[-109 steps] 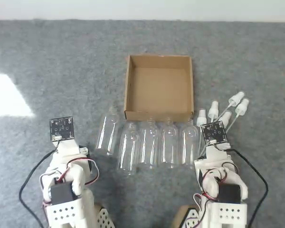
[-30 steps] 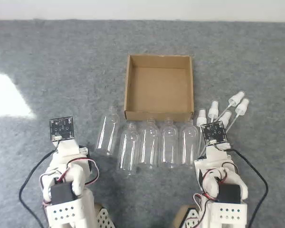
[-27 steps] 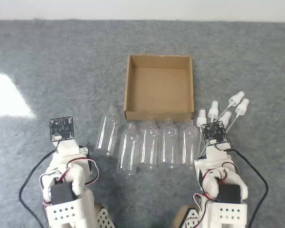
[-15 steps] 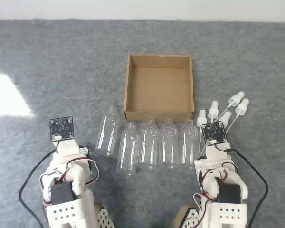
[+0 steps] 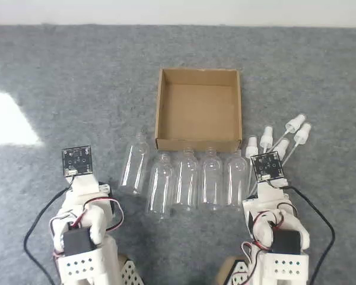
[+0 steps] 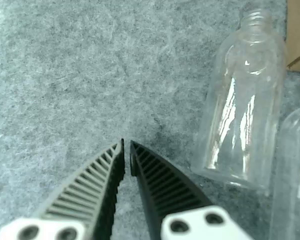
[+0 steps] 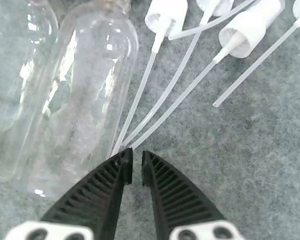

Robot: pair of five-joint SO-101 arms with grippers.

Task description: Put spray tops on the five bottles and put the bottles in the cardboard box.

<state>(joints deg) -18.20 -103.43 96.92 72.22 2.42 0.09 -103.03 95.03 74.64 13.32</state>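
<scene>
Got five capless bottles [image 5: 186, 178] lying in a row just in front of the cardboard box [image 5: 196, 110], necks toward it. Looks staged for easy grabbing. Same with the spray tops [image 5: 266, 136] heaped beside the rightmost bottle [image 7: 85, 95], tubes trailing toward the right gripper [image 7: 135, 156], pinched narrow, empty. Left gripper [image 6: 126, 146] likewise, parked by the leftmost bottle [image 6: 242, 100].

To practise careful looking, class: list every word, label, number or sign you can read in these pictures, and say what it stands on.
No text here can be read.
The bottles are clear and bear no labels.
The cardboard box and the spray tops are plain.
The two small black boards may carry tiny marks, but these are too small to read.
</scene>
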